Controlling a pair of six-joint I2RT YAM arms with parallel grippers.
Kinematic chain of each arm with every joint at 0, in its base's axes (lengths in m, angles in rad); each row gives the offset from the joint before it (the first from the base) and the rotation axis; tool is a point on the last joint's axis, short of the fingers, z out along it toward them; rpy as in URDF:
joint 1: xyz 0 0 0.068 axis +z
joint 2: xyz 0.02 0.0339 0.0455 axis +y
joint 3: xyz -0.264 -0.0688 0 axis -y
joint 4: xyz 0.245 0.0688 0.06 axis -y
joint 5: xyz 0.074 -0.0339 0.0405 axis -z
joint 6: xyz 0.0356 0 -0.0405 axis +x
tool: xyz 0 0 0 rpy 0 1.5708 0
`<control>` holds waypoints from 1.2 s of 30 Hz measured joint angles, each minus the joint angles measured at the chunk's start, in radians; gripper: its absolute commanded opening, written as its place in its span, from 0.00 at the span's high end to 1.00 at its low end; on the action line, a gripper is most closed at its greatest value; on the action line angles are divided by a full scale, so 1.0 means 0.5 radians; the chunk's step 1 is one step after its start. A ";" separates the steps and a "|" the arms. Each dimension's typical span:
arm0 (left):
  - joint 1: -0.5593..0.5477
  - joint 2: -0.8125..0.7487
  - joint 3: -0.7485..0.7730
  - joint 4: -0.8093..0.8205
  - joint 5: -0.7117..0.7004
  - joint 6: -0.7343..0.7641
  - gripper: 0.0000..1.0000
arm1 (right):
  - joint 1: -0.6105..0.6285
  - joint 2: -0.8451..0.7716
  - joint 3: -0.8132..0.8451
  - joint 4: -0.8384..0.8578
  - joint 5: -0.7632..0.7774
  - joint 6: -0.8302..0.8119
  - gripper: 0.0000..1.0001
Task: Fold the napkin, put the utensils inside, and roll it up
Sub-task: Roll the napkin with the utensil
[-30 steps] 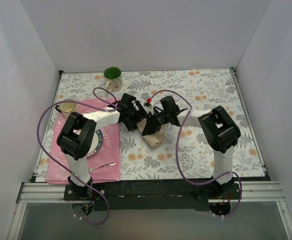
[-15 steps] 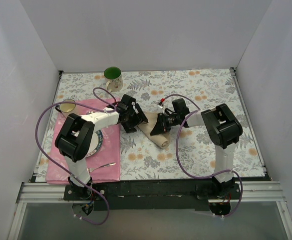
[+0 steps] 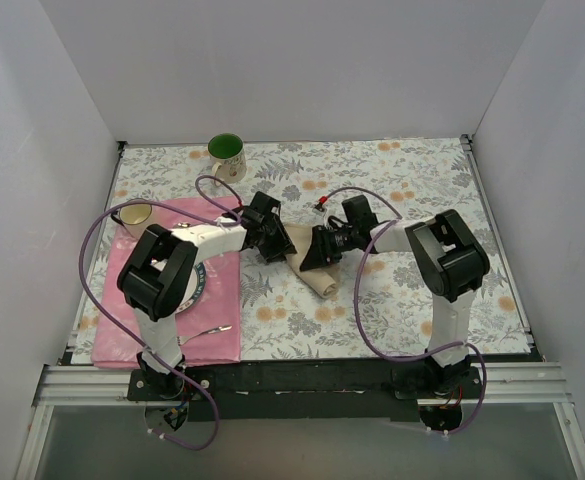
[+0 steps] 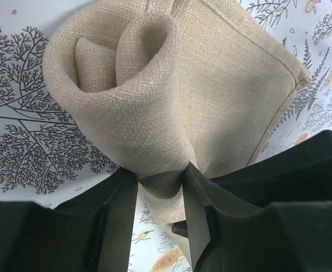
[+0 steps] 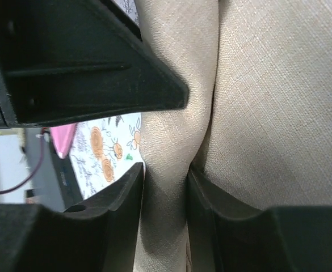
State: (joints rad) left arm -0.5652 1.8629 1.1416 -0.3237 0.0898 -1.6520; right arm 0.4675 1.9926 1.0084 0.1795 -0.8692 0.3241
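The tan napkin lies rolled on the floral tablecloth at the table's middle, one end open like a tube. My left gripper is at its far-left end, jaws shut on a pinch of the roll. My right gripper meets it from the right, its fingers pressed on both sides of a cloth fold. The napkin fills the right wrist view. One silver utensil lies on the pink placemat. I cannot see whether any cutlery is inside the roll.
A pink placemat with a plate sits at the left, and a small cup is at its far corner. A green-lined mug stands at the back. White walls enclose the table on three sides.
My left gripper has closed from wide open onto the roll's end. My right gripper slid right along the napkin, then settled on a fold. The roll shifted slightly.
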 measured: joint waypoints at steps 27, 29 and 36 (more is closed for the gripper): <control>0.063 0.010 -0.032 0.105 0.227 0.114 0.85 | 0.834 -0.465 0.064 -0.642 2.110 -0.819 0.21; 0.069 0.013 -0.035 0.114 0.251 0.117 0.86 | 0.843 -0.443 0.056 -0.601 2.157 -0.824 0.21; 0.095 0.022 -0.041 0.135 0.325 0.122 0.79 | 0.870 -0.426 0.045 -0.542 2.210 -0.831 0.51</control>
State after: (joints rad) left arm -0.5175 1.8740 1.1210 -0.2562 0.2523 -1.5909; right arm 0.9024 1.7794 1.0309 -0.0914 0.2356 -0.0914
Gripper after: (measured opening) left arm 0.283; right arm 0.642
